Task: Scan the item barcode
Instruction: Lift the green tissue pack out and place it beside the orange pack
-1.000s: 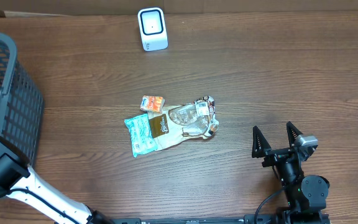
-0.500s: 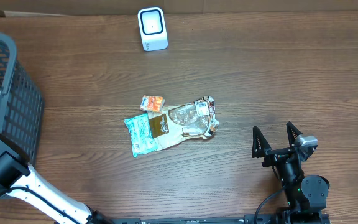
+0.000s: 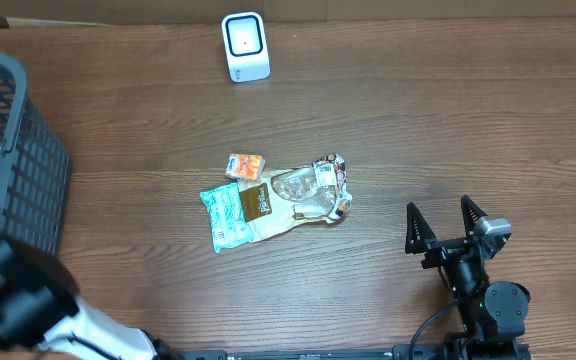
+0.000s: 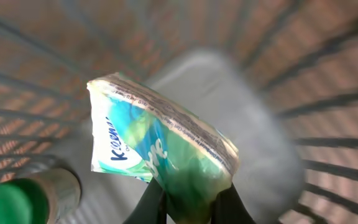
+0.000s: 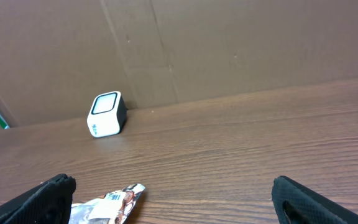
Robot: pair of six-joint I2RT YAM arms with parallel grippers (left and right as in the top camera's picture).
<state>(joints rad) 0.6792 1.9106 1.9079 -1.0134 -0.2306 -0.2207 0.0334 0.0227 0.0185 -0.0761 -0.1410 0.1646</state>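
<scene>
The soft plastic tissue pack (image 4: pixel 160 149), printed in blue, green and white with a partly readable "Klee" logo and a crimped seam along its upper edge, is held over the dark grey wire-mesh basket (image 3: pixel 8 150). It is tilted, with its lower end pinched between the black fingers of the left gripper (image 4: pixel 189 200), which are closed tight on it. The left wrist view is blurred, so no barcode can be made out on the wrapper. Below the pack, inside the basket, is a silvery can with a green top (image 4: pixel 17 202). Out on the brown wooden table (image 3: pixel 448 110), to the right of the basket, lies a cluster: a small orange box (image 3: pixel 246 165), a teal packet (image 3: pixel 226 215) and a clear crinkled bag (image 3: pixel 308 195). The white box-shaped scanner (image 3: pixel 245 46) stands right of the basket at the far edge. Farthest right of the basket, the right gripper (image 3: pixel 437 204) has its jaws spread wide, holding nothing.
</scene>
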